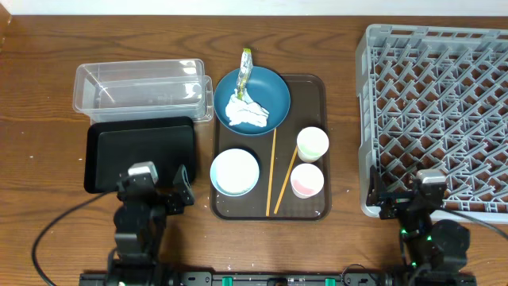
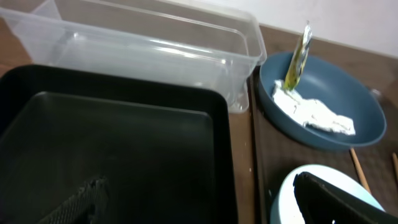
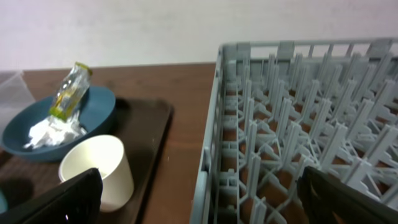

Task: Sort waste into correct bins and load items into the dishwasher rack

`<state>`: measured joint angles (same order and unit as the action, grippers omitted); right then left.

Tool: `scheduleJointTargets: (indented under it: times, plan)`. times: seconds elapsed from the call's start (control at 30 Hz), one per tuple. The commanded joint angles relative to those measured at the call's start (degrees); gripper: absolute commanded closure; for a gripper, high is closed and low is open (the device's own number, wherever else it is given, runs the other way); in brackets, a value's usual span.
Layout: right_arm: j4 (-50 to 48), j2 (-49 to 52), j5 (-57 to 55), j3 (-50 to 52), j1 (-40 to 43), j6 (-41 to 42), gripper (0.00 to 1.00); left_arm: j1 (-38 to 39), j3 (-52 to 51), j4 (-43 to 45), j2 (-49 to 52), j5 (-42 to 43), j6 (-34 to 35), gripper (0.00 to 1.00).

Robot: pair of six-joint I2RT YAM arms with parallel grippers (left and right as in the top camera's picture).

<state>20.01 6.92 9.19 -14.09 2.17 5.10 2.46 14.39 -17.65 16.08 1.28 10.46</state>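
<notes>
The dark blue plate (image 1: 274, 89) on the brown serving tray (image 1: 270, 208) holds the crumpled white tissue (image 1: 248, 113) and the green-yellow wrapper (image 1: 245, 67). I cannot make out any rice grains. On the same tray are the light blue bowl (image 1: 235, 171), cream cup (image 1: 313, 144), pink cup (image 1: 306, 180) and two chopsticks (image 1: 273, 171). The clear tub (image 1: 139, 86) and black tray (image 1: 141, 151) lie at the left. The grey rack (image 1: 436, 111) is at the right. My left gripper (image 1: 155, 189) (image 2: 199, 190) is open over the black tray's near edge. My right gripper (image 1: 413, 199) (image 3: 199, 183) is open at the rack's near left corner.
The wooden table's front edge runs just behind both arm bases. A strip of bare wood (image 1: 345, 143) separates the serving tray from the rack. The rack's wall (image 3: 211, 155) runs below my right fingers.
</notes>
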Motion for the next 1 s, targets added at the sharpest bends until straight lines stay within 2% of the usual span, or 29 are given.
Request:
scheduleJointTargets:
  times: [0.0, 0.3, 0.47, 0.73, 0.97]
  plan:
    - [4.6, 5.3, 0.5, -6.4, -0.7, 0.6, 0.01, -0.2, 8.8, -3.6, 7.0, -0.2, -0.2, 0.03]
    - [21.9, 26.1, 2.7, -25.4, -0.7, 0.6, 0.01, -0.2, 31.0, -26.8, 27.1, -0.3, -0.2, 0.03]
    - [27.3, 33.8, 3.1, -31.2, -0.7, 0.6, 0.01, -0.2, 36.4, -36.3, 32.1, -0.2, -0.2, 0.03]
    - [29.9, 37.2, 4.4, -32.2, -0.7, 0.6, 0.01, -0.2, 36.9, -43.8, 32.8, -0.2, 1.0, 0.03]
    - [30.0, 37.1, 4.4, -32.2, -0.7, 0.6, 0.01, -0.2, 36.9, -44.9, 32.8, -0.2, 1.7, 0.03]
